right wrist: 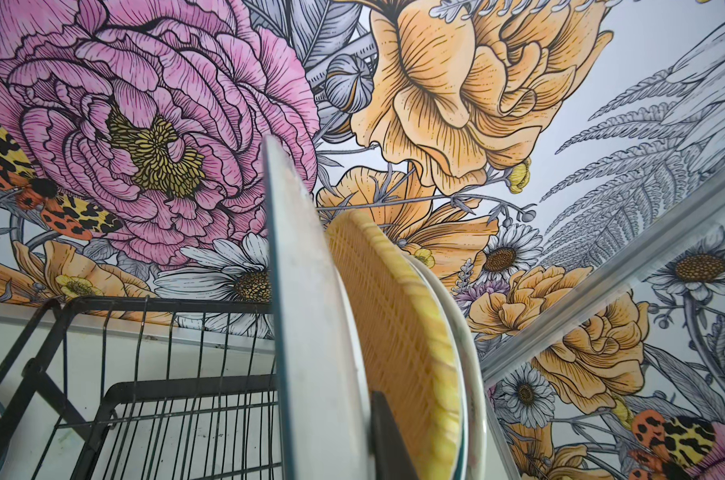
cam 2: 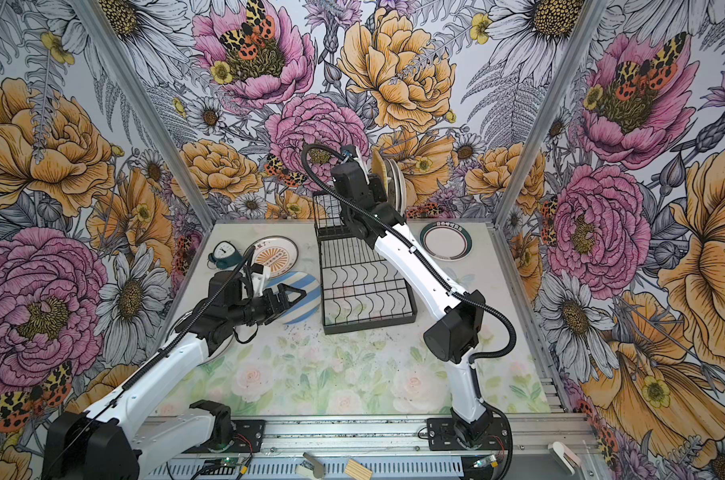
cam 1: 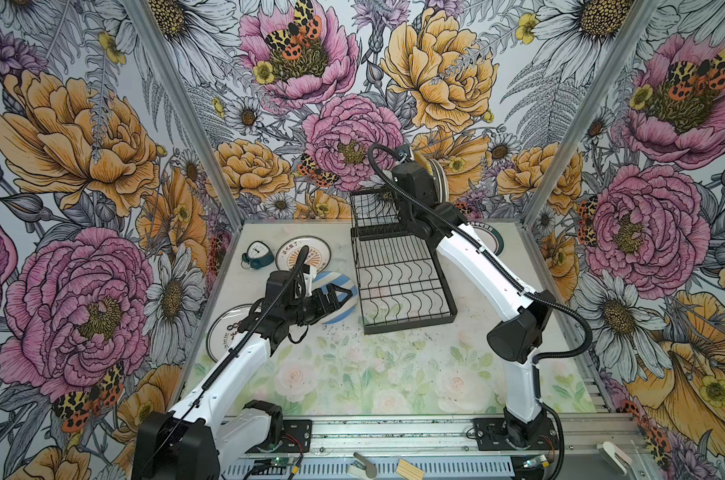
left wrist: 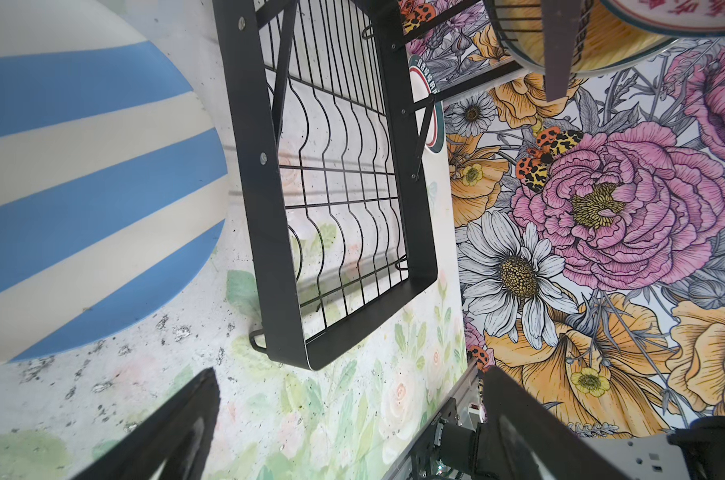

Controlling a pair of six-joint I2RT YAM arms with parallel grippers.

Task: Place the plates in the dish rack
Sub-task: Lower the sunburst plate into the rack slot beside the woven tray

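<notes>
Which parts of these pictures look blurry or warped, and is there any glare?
In both top views the wide lens splays the frame posts outward; light is even, no glare. In the left wrist view the left gripper is out of focus, the dish rack sharp. In the right wrist view the near teal-rimmed plate is blurred, the wallpaper crisp.

both arms wear glossy white shells on their long links, the left arm (cam 1: 236,378) at lower left and the right arm (cam 1: 473,270) right of centre, with matte black joint housings (cam 1: 514,332). a black ribbed hose (cam 1: 590,332) runs along each. black base plates (cam 1: 487,432) at the bottom edge carry small screws, and thin red wires (cam 1: 296,440) show beside them. the left gripper (cam 1: 338,296) is all black, its fingers (left wrist: 173,428) tapering wedges.
</notes>
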